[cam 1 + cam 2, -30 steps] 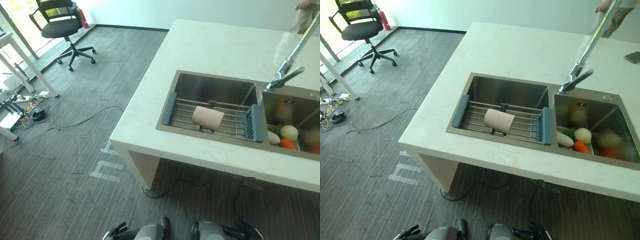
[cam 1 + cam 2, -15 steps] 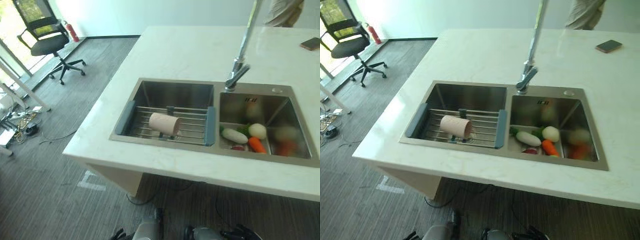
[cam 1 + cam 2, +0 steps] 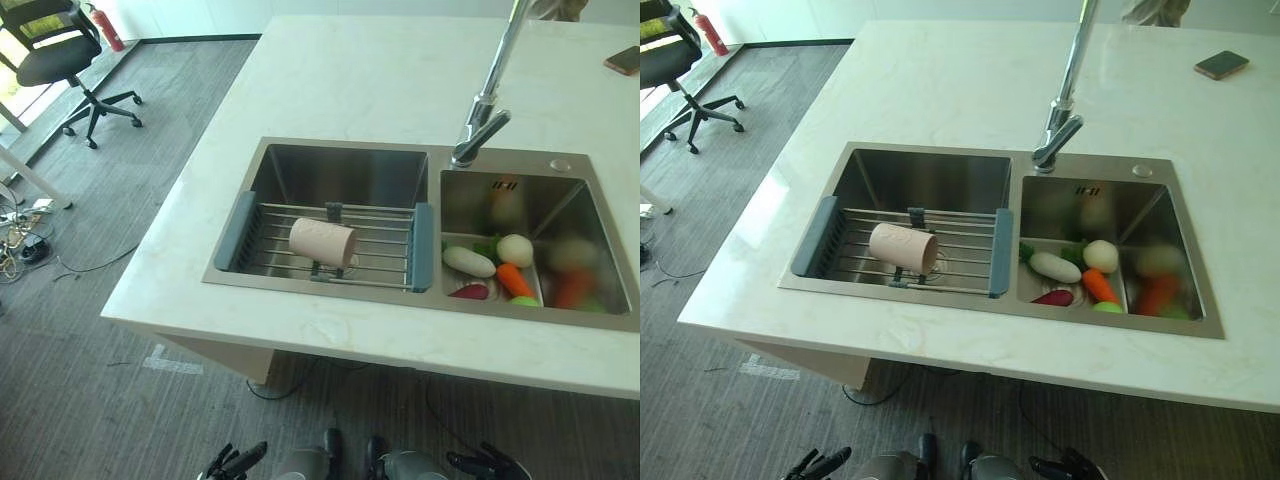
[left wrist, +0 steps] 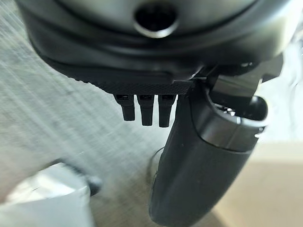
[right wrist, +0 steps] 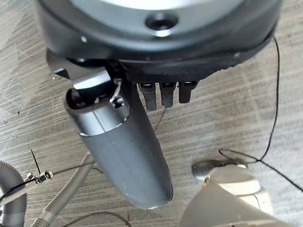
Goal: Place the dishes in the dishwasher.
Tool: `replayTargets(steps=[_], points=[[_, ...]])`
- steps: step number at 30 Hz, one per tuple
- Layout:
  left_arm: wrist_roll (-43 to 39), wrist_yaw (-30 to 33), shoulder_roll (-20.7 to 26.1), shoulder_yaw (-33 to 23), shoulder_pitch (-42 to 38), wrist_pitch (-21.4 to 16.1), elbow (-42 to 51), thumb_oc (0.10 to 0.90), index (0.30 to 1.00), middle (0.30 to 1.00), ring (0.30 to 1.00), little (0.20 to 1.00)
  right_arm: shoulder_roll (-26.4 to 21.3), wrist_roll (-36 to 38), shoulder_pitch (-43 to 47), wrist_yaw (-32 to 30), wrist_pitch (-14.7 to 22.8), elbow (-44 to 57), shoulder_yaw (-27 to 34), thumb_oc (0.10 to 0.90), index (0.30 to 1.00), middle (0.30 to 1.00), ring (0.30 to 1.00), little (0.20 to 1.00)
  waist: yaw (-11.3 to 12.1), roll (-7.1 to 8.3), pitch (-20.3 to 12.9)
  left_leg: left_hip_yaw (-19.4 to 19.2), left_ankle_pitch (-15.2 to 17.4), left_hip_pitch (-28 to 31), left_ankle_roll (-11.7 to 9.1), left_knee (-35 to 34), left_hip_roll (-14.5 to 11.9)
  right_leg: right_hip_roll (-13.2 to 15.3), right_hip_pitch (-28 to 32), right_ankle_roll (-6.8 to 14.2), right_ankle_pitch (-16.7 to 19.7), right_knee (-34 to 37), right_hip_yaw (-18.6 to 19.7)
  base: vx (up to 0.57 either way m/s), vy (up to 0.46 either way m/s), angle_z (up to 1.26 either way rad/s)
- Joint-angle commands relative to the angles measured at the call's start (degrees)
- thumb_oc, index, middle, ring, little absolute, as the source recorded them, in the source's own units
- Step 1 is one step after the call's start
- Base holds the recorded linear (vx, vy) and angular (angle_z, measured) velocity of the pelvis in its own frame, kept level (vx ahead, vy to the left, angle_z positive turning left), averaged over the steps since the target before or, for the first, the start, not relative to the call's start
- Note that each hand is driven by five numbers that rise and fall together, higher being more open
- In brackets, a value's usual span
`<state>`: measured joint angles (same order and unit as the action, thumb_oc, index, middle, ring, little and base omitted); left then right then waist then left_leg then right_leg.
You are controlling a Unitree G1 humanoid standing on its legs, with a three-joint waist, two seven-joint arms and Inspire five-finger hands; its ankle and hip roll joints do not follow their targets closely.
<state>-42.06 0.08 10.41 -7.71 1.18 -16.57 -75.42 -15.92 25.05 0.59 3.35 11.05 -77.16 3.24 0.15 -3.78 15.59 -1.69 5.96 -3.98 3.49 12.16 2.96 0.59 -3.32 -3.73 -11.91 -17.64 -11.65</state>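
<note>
A: Two basins make up the stainless steel double sink (image 3: 262, 283) set into the pale marble-look bench (image 3: 330, 80). Which one holds the dish?

B: The left one. A pale pink cylindrical cup (image 3: 321, 242) lies on its side on the wire drying rack with grey-blue end grips (image 3: 240, 232), which spans that basin near its front rim. Bare wires lie on both sides of the cup.

A: And the right basin?

B: Toy vegetables sit at its front: a white radish (image 3: 468, 262), a white round onion (image 3: 515, 250) and an orange carrot (image 3: 516, 281), close together. The tall chrome tap (image 3: 484, 115) stands at the sink's back rim between the basins.

A: How much free bench is there?

B: A wide bare stretch behind the sink, a narrow strip along the front edge. A brown phone (image 3: 1221, 65) lies near the far right corner.

A: The hands?

B: Both hang low over grey carpet, well short of the bench's front edge. The left hand (image 3: 233, 463) has its fingers spread and straight; the right hand (image 3: 487, 464) is likewise loose and holds nothing. A black swivel office chair (image 3: 55, 62) stands well away beyond the bench's left edge.
</note>
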Motion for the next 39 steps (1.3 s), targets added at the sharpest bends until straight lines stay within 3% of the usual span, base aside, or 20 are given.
replayTargets(steps=[1,2,3,5,10,11,13,15,17,19,20,23,24,27,33,39], points=[[-5.8,3.08,4.16,-3.93,2.95,-7.48,0.87,0.8,0.9,0.9,0.9,0.9,-3.7,2.26,-1.59,0.15,2.85,-0.51,3.54,0.8,0.9,0.9,0.9,0.9,0.28,-0.75,-2.57,1.06,10.04,-1.98,-2.86,5.03,-3.06,8.09,1.04,7.78,-3.38,0.46,-0.25,-0.01,0.035,-0.15],[-6.62,3.51,5.04,-5.18,3.33,-8.66,0.95,0.8,0.9,0.9,0.9,0.9,-4.19,2.26,-1.7,0.31,2.79,-0.65,4.12,0.8,0.9,0.9,0.9,0.9,0.31,-0.88,-2.7,1.04,10.12,-1.96,-2.87,5.03,-3.05,8.17,1.07,7.8,-3.55,0.46,-0.32,-0.03,0.059,-0.2],[-8.16,5.88,7.89,-8.89,4.5,-13.49,1.39,0.8,0.9,0.9,0.9,0.9,-5.79,2.09,-2.08,1.27,2.61,-1.4,5.89,0.8,0.9,0.9,0.9,0.9,0.46,-1.24,-3.12,0.83,10.33,-1.85,-2.98,5.03,-3.17,8.44,1.21,7.82,-4.09,0.46,-0.7,-0.03,0.056,-0.15],[-8.05,9.18,10.45,-12.13,5.57,-17.38,2.87,0.8,0.9,0.9,0.9,0.9,-7.02,1.89,-2.38,1.85,2.33,-1.82,6.91,0.8,0.9,0.9,0.9,0.9,0.65,-1.52,-3.37,0.66,10.44,-1.63,-3.06,5.03,-3.32,8.59,1.44,7.81,-4.48,0.46,-0.89,-0.02,0.027,-0.02],[1.89,19.99,18.76,-18.85,6.68,-24.98,12.34,0.8,0.9,0.9,0.9,0.9,-8.25,2.87,-3.05,2.23,1.65,-2.49,7.35,0.8,0.9,0.9,0.9,0.9,1.32,-2.1,-3.87,0.14,10.61,-1.51,-3.17,5.03,-3.94,8.96,1.66,7.83,-4.97,0.46,-1.52,-0.02,0.002,0.02],[5.9,23.7,21.1,-19.9,6.18,-27.93,16.63,0.8,0.9,0.9,0.9,0.9,-8.03,3.39,-3.29,2.28,1.7,-2.42,7.14,0.8,0.9,0.9,0.9,0.9,1.58,-2.22,-3.97,0.04,10.85,-1.35,-3.2,5.03,-4.08,9.09,1.86,7.96,-5.24,0.46,-1.63,-0.05,-0.006,0.08],[11.4,27.43,24.62,-21.04,4.8,-28.98,22.85,0.8,0.9,0.9,0.9,0.9,-7.47,3.76,-3.52,2.17,2.18,-1.98,6.7,0.8,0.9,0.9,0.9,0.9,1.83,-2.5,-4.3,0.04,10.69,-1.71,-3.2,5.03,-4.25,9.14,1.63,8.04,-5.16,0.46,-1.76,-0.04,-0.027,0.04],[20.9,31.11,34.64,-21.82,0.21,-30.3,35.53,0.8,0.9,0.9,0.9,0.9,-5.45,4.91,-3.4,0.44,2.99,-0.05,3.99,0.8,0.9,0.9,0.9,0.9,1.71,-2.67,-4.89,-0.66,11.12,-1.55,-3.36,5.03,-4.8,9.1,1.83,8.23,-5.66,0.46,-1.19,-0.03,-0.052,-0.04],[21.37,28.95,36.55,-21.43,-1.27,-31.49,38.82,0.8,0.9,0.9,0.9,0.9,-5.11,5.34,-3.23,-0.17,2.57,0.86,3.28,0.8,0.9,0.9,0.9,0.9,1.52,-2.66,-5.06,-0.88,10.89,-1.79,-3.43,5.03,-4.96,9.04,1.55,8.29,-5.37,0.46,-0.92,-0.02,-0.022,-0.09],[24.12,24.56,38.91,-18.71,-4.32,-30.68,46.89,0.8,0.9,0.9,0.9,0.9,-4.48,5.46,-3.24,-1.06,1.52,2.4,2.38,0.8,0.9,0.9,0.9,0.9,1.01,-2.47,-5.1,-1.29,11.01,-1.67,-3.51,5.03,-5.12,8.96,1.49,8.51,-5.2,0.46,-0.41,0.01,-0.038,-0.12],[29.03,23.07,40.14,-15.17,-7.24,-27.03,55.22,0.8,0.9,0.9,0.9,0.9,-3.78,5.09,-3.53,-1.37,0.86,3.05,2.09,0.8,0.9,0.9,0.9,0.9,0.42,-2.2,-5.09,-1.72,11.47,-1.31,-3.49,5.03,-5.19,8.9,1.61,8.7,-5.35,0.46,0.04,0.0,-0.055,-0.15],[35.03,20.59,40.96,-9.21,-13.27,-22.57,65.06,0.8,0.9,0.9,0.9,0.9,-2.63,5.0,-3.67,-1.54,0.96,2.86,1.53,0.8,0.9,0.9,0.9,0.9,-0.68,-1.93,-5.09,-2.5,11.6,-1.25,-3.39,5.03,-5.44,8.7,1.22,8.97,-4.92,0.46,0.86,0.01,-0.059,-0.16],[37.42,18.1,41.69,-5.99,-17.1,-19.34,68.74,0.8,0.9,0.9,0.9,0.9,-2.34,5.04,-3.64,-1.62,0.63,2.72,1.36,0.8,0.9,0.9,0.9,0.9,-1.54,-1.85,-5.34,-3.07,11.73,-1.27,-3.39,5.03,-5.55,8.61,0.81,9.34,-4.59,0.46,1.53,0.03,-0.054,-0.19],[37.22,13.62,42.53,-2.32,-21.06,-16.57,70.77,0.8,0.9,0.9,0.9,0.9,-2.27,5.52,-3.82,-1.81,-0.37,2.37,1.37,0.8,0.9,0.9,0.9,0.9,-2.44,-1.69,-5.52,-3.83,11.84,-1.18,-3.34,5.03,-5.7,8.54,0.31,9.84,-4.19,0.46,2.6,0.04,-0.048,-0.45],[33.41,-2.14,46.75,6.89,-30.59,-7.98,70.28,0.8,0.9,0.9,0.9,0.9,-3.52,6.33,-4.6,-1.28,-2.41,1.57,1.77,0.8,0.9,0.9,0.9,0.9,-4.94,-2.19,-5.03,-5.35,11.54,-1.14,-3.48,5.03,-6.22,8.39,-0.94,10.62,-2.97,0.46,4.92,0.02,-0.024,-0.26],[33.33,-10.64,49.97,14.81,-37.86,-3.9,64.91,0.8,0.9,0.9,0.9,0.9,-4.76,6.32,-4.75,-0.33,-2.64,1.83,1.77,0.8,0.9,0.9,0.9,0.9,-6.44,-2.98,-4.73,-6.33,11.04,-1.83,-3.78,5.03,-6.4,8.24,-2.5,11.05,-2.06,0.46,6.65,0.01,-0.002,-0.18]])
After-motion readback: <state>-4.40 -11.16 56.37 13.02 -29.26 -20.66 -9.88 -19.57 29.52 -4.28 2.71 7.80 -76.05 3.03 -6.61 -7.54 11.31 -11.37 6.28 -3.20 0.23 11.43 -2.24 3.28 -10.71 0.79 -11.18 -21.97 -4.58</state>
